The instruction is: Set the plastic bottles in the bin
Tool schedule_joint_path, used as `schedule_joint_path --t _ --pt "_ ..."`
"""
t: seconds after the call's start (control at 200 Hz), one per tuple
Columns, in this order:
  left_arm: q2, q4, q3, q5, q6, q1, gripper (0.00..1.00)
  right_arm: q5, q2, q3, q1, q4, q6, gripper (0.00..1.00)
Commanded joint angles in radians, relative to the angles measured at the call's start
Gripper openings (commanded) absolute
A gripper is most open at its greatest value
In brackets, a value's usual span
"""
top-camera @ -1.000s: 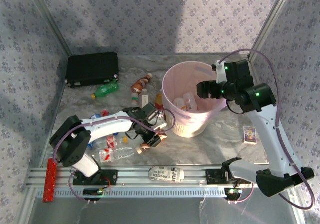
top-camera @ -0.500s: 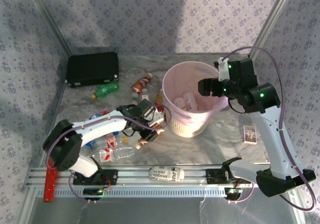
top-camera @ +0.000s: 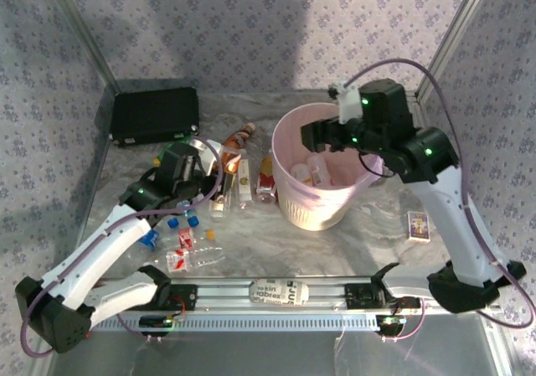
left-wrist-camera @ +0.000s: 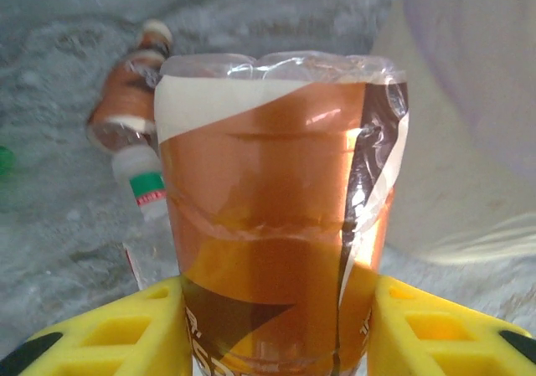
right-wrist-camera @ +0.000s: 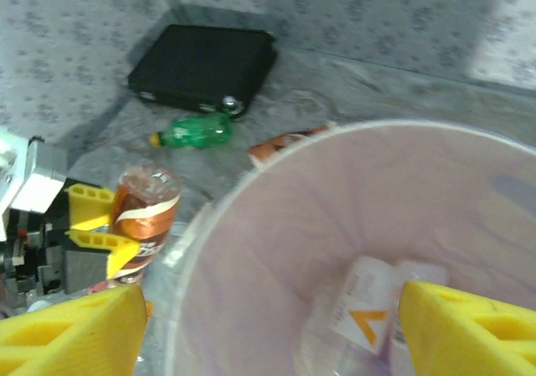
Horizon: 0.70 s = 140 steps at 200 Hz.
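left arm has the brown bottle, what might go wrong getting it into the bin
1. The right gripper hangs open over the mouth of the bin, so the left gripper bringing in the brown-labelled bottle may collide with it.
2. The bottle is pinched around its middle, with both ends sticking out; it might pivot or slip on the way.
3. Other bottles lie close beside the bin; a low swing could knock them.

A robot test booth — floral-patterned walls (top-camera: pixel 251 33), aluminium frame posts (top-camera: pixel 82 33), a slotted mounting rail (top-camera: pixel 218 293)
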Motion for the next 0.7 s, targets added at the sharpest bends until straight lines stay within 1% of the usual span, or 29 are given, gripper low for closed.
schedule_joint_path --t 0.0,0.075,0.225,0.32,0.43,0.585,0.695 --pt "-0.012 0.076 0.084 -0.044 -0.068 0.010 0.45 -0.033 0.080 0.084 0.082 0.087 0.012 0.81" --pt "-0.001 0.120 0.129 -0.041 -0.084 0.012 0.45 -0.052 0.149 0.134 0.126 0.114 0.017 0.81" --pt "0.030 0.207 0.198 0.003 -0.103 0.012 0.45 -0.100 0.284 0.239 0.169 0.137 0.034 0.83" --pt "0.055 0.232 0.225 0.046 -0.105 0.010 0.46 -0.130 0.357 0.313 0.168 0.134 0.049 0.84" --pt "0.069 0.263 0.228 0.088 -0.107 0.005 0.46 -0.179 0.406 0.353 0.154 0.158 0.077 0.85" --pt "0.086 0.294 0.231 0.117 -0.116 0.001 0.46 -0.255 0.441 0.361 0.131 0.200 0.109 0.82" --pt "0.099 0.316 0.237 0.129 -0.123 -0.001 0.45 -0.263 0.461 0.369 0.126 0.208 0.120 0.80"
